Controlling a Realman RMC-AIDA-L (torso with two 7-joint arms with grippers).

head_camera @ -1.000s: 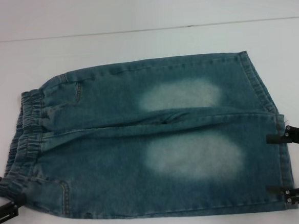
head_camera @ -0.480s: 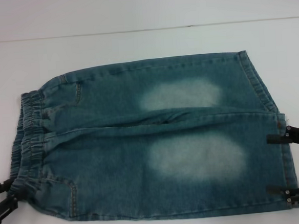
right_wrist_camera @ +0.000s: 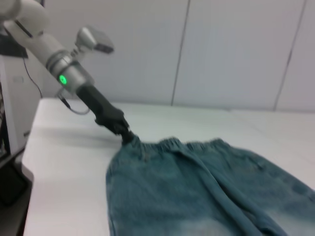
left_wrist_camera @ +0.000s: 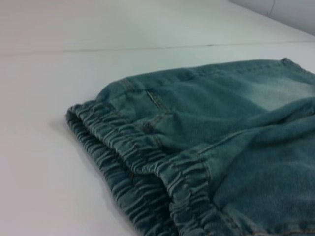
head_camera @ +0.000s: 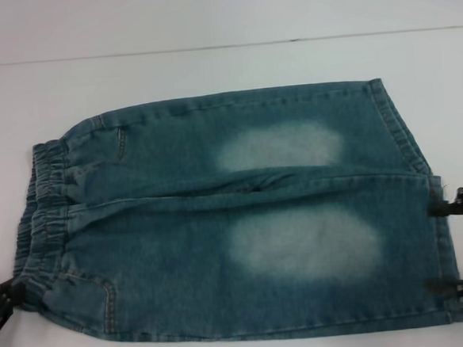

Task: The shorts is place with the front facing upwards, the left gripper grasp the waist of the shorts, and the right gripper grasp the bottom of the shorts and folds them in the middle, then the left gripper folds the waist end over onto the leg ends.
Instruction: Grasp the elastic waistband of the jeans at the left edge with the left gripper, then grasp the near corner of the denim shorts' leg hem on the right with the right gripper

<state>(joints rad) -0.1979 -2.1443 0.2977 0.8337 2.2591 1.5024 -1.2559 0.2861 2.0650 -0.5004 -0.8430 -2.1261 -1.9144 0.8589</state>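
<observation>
Blue denim shorts [head_camera: 242, 212] lie flat on the white table, front up, with the elastic waist [head_camera: 39, 211] at the left and the leg hems [head_camera: 432, 207] at the right. My left gripper [head_camera: 8, 299] sits at the near corner of the waist and looks shut on it. The right wrist view shows the same left gripper [right_wrist_camera: 127, 136] pinching that corner of the shorts [right_wrist_camera: 197, 187]. My right gripper [head_camera: 451, 245] is open at the near leg's hem, with both fingers over that leg. The left wrist view shows the gathered waist [left_wrist_camera: 128, 162] up close.
The white table [head_camera: 208, 72] extends on all sides of the shorts, and a seam in it runs along the top of the head view. A wall of pale panels [right_wrist_camera: 221, 49] stands behind the table in the right wrist view.
My left gripper's fingers have come together on the near waist corner, nudging the cloth there. My right gripper has shifted slightly to the right, still open.
</observation>
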